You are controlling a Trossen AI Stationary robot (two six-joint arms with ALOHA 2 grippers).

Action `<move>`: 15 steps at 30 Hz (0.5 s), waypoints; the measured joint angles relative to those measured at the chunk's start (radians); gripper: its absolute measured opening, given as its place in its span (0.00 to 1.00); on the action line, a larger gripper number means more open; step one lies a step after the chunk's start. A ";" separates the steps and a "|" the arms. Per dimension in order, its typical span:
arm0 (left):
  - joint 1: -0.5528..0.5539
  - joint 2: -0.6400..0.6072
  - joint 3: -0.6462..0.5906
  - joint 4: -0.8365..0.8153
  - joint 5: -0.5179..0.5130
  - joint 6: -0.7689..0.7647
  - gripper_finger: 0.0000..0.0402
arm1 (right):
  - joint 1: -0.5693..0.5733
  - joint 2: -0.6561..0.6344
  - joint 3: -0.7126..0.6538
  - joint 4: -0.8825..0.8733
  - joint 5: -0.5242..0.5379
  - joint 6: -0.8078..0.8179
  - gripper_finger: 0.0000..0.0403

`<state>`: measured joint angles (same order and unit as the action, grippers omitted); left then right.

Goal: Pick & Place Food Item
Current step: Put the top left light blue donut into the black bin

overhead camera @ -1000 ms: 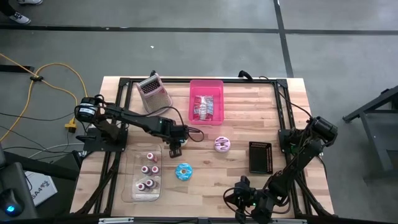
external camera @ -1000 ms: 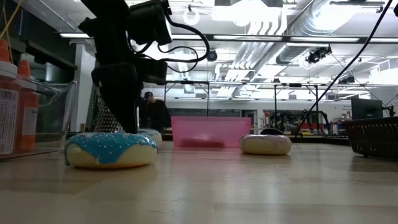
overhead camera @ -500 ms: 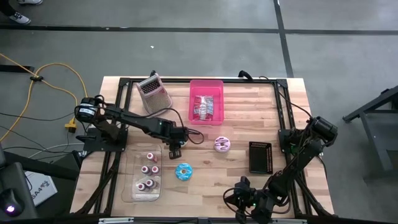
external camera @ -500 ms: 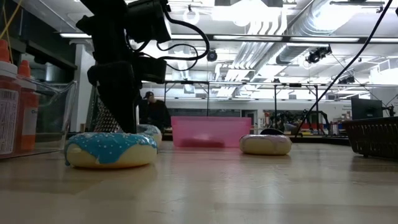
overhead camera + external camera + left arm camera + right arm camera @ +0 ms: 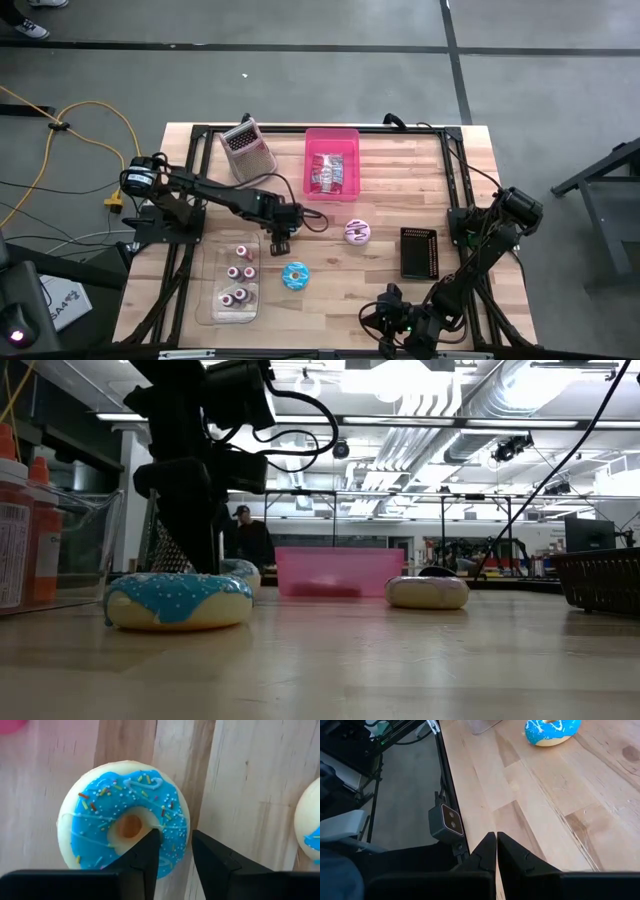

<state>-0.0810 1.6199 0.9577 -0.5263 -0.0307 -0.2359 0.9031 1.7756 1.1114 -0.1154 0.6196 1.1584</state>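
From above, we are watching the left gripper (image 5: pixel 280 240) reaching down left of the table's middle, hiding its target. The right gripper (image 5: pixel 380 318) is waiting at the near edge. At table height, the round blue-iced sprinkled doughnut (image 5: pixel 238 571) is lying on the pale wooden table (image 5: pixel 400 660) beneath the left gripper. The left wrist camera is showing that gripper astride the doughnut's ring (gripping or loose, we cannot tell). The right wrist camera is showing its gripper clenched, empty. We are judging the pick barely begun, with lifting and placing left.
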 joint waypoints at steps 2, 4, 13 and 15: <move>0.006 0.000 0.000 0.000 0.000 0.004 0.31 | 0.000 0.000 0.000 0.000 -0.001 0.000 0.00; 0.011 0.000 0.000 0.000 0.001 0.004 0.36 | 0.000 0.000 0.000 0.000 -0.001 0.000 0.00; -0.004 0.000 0.000 0.000 -0.016 0.058 0.43 | 0.000 0.000 0.000 0.000 -0.001 0.000 0.00; -0.017 0.000 0.000 0.000 -0.056 0.074 0.43 | 0.000 0.000 0.000 0.000 -0.002 0.000 0.00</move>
<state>-0.0978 1.6199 0.9577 -0.5266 -0.0863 -0.1615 0.9031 1.7756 1.1114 -0.1154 0.6180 1.1584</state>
